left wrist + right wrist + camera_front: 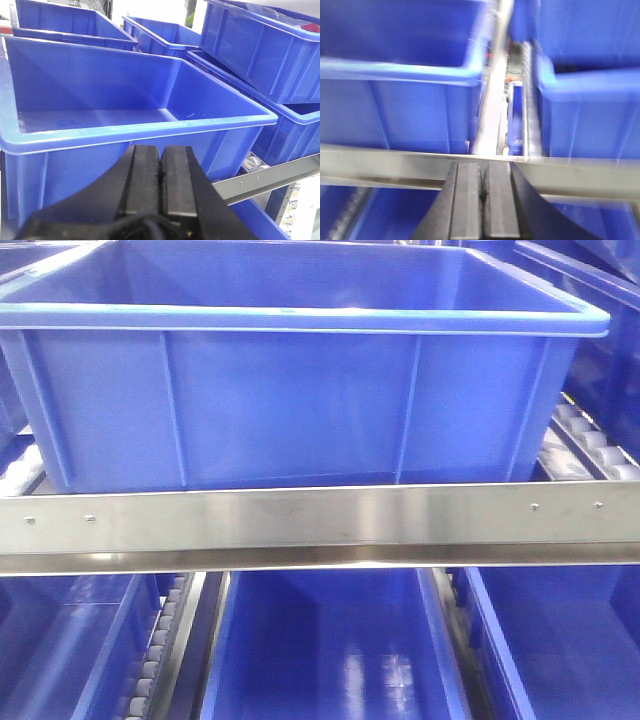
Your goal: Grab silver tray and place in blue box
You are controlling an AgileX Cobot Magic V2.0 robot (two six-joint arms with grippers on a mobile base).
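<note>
The silver tray is out of view in all three views. A large blue box stands on the upper shelf level in the front view, its inside hidden from there. From the left wrist view I look into the blue box, and nothing lies inside it. My left gripper hangs just in front of its near wall, shut with nothing between the pads. My right gripper is shut and empty too, level with a metal shelf rail below two blue boxes. That view is blurred.
A steel rail runs across the shelf front, with roller tracks behind it. More blue bins sit on the level below. Further blue bins are stacked to the right and behind in the left wrist view.
</note>
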